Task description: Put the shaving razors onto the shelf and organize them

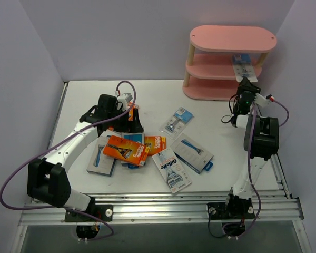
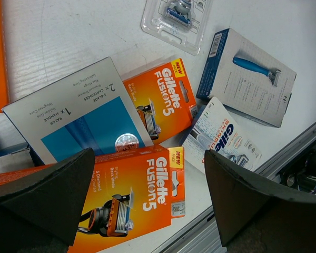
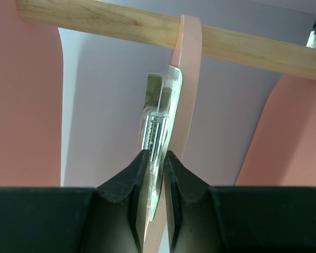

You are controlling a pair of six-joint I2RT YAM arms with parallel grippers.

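The pink three-tier shelf (image 1: 233, 38) stands at the back right. My right gripper (image 1: 246, 81) is at its middle board, shut on a clear razor blister card (image 3: 160, 100) that lies on top of that board and juts out over its front edge (image 3: 189, 63); in the wrist view the fingertips (image 3: 156, 154) pinch the card's near end. The other razor packs lie mid-table: orange boxes (image 1: 125, 149), blue-grey boxes (image 1: 192, 153), a white Gillette card (image 1: 171, 169) and a small blister (image 1: 177, 120). My left gripper (image 1: 130, 118) hovers open over the orange Fusion5 box (image 2: 142, 200), holding nothing.
A wooden shelf post (image 3: 121, 23) stands upright beside the held card. The metal rail (image 1: 163, 203) runs along the table's near edge, close to the orange box. Lilac walls enclose the left, back and right sides.
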